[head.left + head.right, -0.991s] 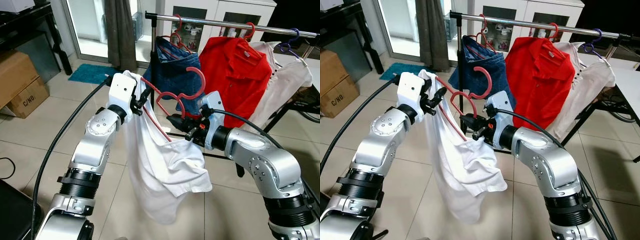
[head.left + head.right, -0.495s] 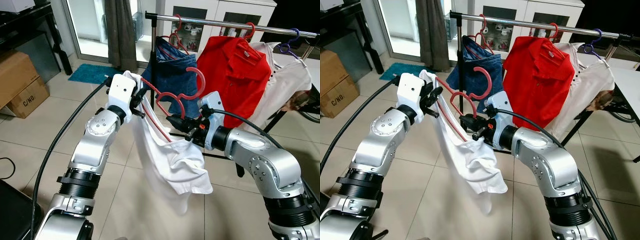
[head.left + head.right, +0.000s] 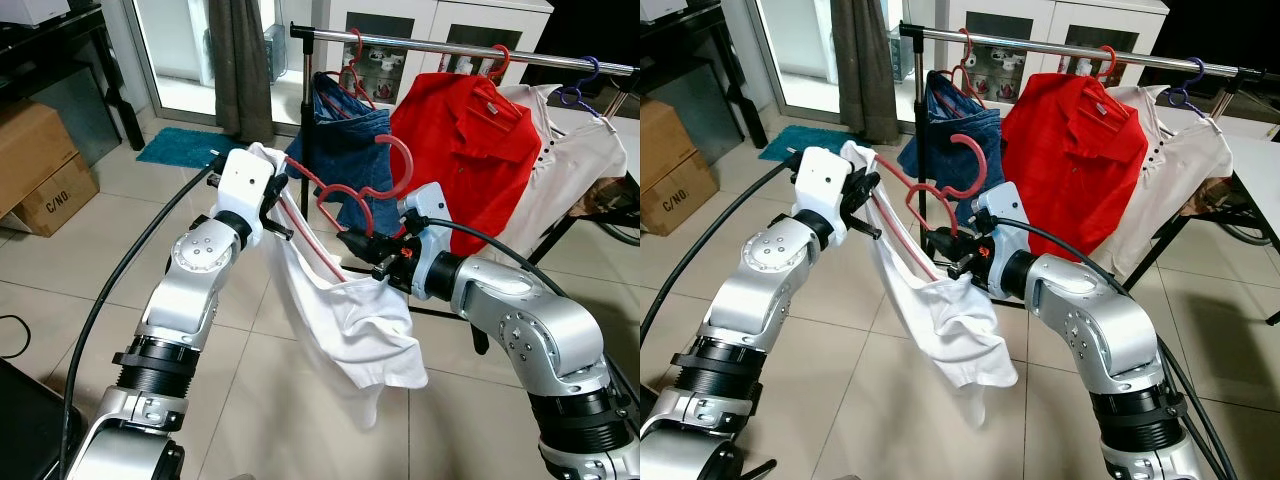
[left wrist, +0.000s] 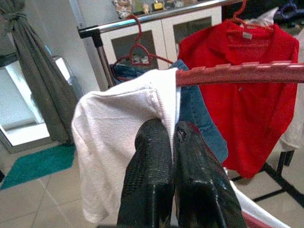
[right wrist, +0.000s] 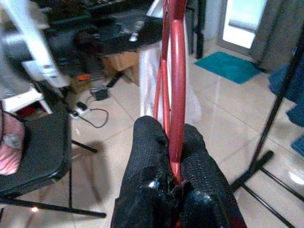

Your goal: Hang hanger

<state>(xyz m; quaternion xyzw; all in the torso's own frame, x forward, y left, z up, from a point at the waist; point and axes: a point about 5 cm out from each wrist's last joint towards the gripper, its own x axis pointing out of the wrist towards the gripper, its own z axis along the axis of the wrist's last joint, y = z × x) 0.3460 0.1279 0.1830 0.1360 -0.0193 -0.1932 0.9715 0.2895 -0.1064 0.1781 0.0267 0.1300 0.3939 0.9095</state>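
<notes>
Hanger: a red plastic hanger (image 3: 345, 190) is held up in the air between the two arms, in front of the clothes rail (image 3: 440, 45), its hook (image 3: 398, 160) curling up below the bar and not on it.
White shirt: a white shirt (image 3: 345, 320) is draped on the hanger, bunched at the lower end and hanging down towards the tiled floor (image 3: 90, 260).
Left gripper: the left gripper (image 4: 173, 142) has its fingers pressed together on the shirt's cloth at one end of the hanger, next to the red bar.
Right gripper: the right gripper (image 5: 173, 159) is clamped on the hanger's red frame, near the middle of it, with the frame running between the two black fingers (image 5: 199, 166).
Rail: the bar runs across the top of the head views; blue jeans (image 3: 350, 135) hang at its near end from another red hanger, then a red polo shirt (image 3: 465, 150), then a pale shirt (image 3: 580, 160) on a blue hook.
Open room on the rail: the short stretch of bare bar between the jeans and the red polo shirt lies above and beyond the held hook.
Edges: the rail's upright post (image 3: 303, 110) stands just behind the left gripper.
Surroundings: a cardboard box (image 3: 40, 165), a teal mat (image 3: 180, 147) and a grey curtain (image 3: 240, 65) lie off to the robot's left, well apart from the arms.
</notes>
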